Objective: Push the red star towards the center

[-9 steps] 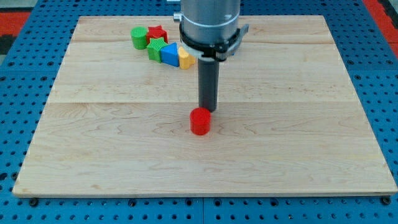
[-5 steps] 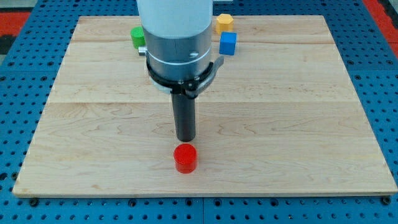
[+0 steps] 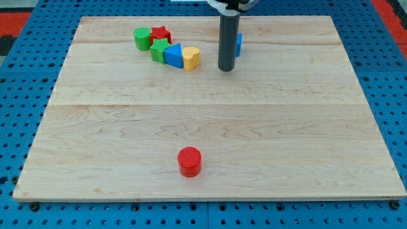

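Note:
The red star (image 3: pixel 161 33) lies near the view's top left, wedged between a green cylinder (image 3: pixel 142 38) on its left and a green star (image 3: pixel 159 47) just below it. A blue triangle (image 3: pixel 173 55) and a yellow heart (image 3: pixel 191 58) continue the row to the right. My tip (image 3: pixel 226 69) rests on the board to the right of the yellow heart, well right of and below the red star, touching no block. A blue cube (image 3: pixel 238 44) is mostly hidden behind the rod.
A red cylinder (image 3: pixel 189 161) stands alone near the view's bottom centre. The wooden board (image 3: pixel 305 127) sits on a blue pegboard surface.
My tip has moved from just above the red cylinder up to the view's top, right of the block cluster. The red cylinder stays near the bottom.

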Robot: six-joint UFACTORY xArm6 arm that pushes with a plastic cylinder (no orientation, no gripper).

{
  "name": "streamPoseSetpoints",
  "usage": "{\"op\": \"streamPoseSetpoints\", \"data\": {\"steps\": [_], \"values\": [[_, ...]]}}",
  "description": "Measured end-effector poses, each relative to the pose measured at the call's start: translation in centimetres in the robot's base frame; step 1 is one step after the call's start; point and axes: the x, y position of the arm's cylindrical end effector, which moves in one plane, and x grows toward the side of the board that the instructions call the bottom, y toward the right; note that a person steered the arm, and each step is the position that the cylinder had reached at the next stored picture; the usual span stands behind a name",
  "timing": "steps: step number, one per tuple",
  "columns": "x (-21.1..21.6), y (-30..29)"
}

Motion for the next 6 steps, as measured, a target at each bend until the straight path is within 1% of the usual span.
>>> {"op": "streamPoseSetpoints", "data": {"steps": [1, 2, 3, 4, 5, 6], "values": [[-3.7, -4.0], [-7.7, -9.4], [-10.4, -15.4], [-10.1, -16.7], [-5.4, -16.8], [-2.5, -17.3]]}}
